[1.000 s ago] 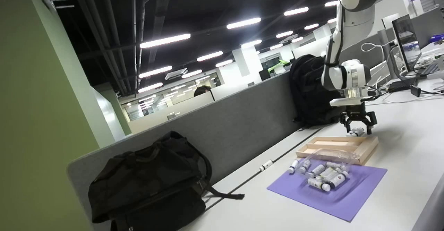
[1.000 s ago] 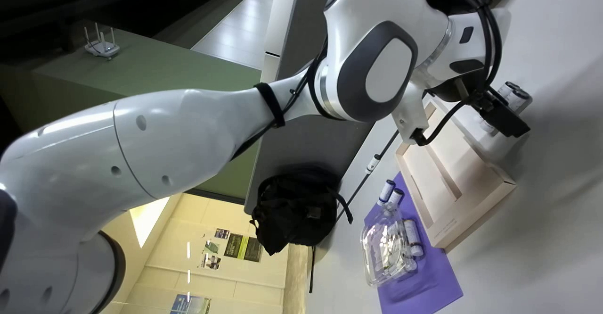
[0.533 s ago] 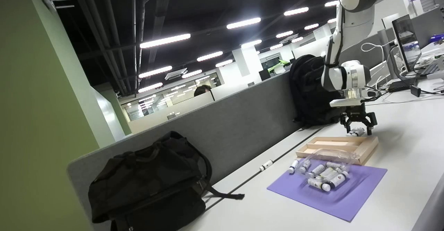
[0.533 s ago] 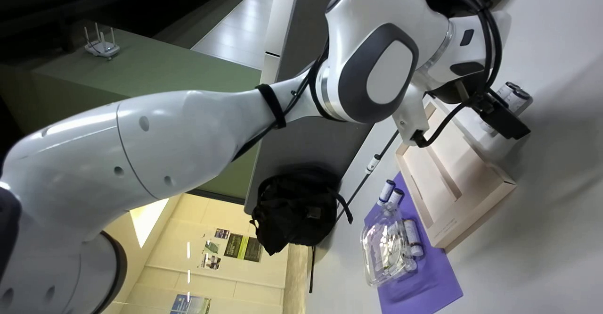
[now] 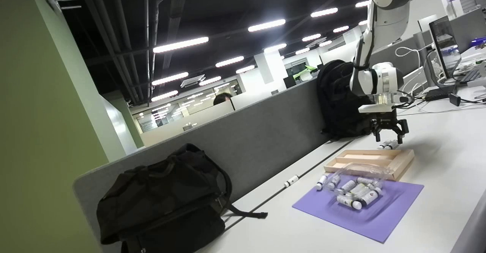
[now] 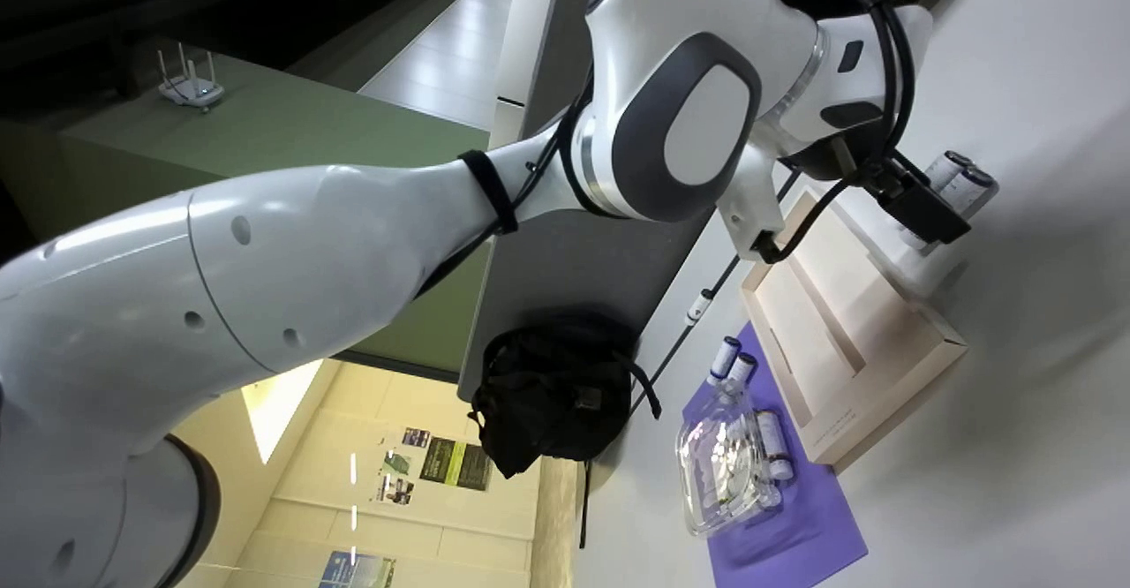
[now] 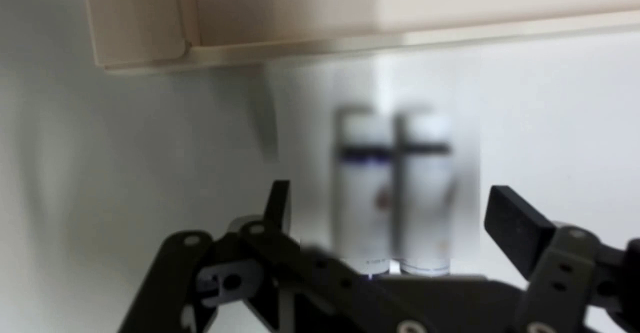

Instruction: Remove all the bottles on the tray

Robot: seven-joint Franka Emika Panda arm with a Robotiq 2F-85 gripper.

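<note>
Two small white bottles with dark bands lie side by side on the table, just outside the light-wood tray. They also show in both exterior views. My gripper is open and empty just above them; in the wrist view its fingers stand apart on either side of the pair. The tray shows in both exterior views; I see no bottle inside it, though the arm hides part of it. More bottles lie on the purple sheet, and one bottle lies at the table seam.
A clear plastic container sits on the purple sheet among several bottles, beside the tray. A grey partition runs along the table. Black backpacks stand against it. A monitor and cables are farther along.
Within the last half second my gripper has risen slightly and shifted a little left in the exterior views, staying open. The bottles and tray have not moved.
</note>
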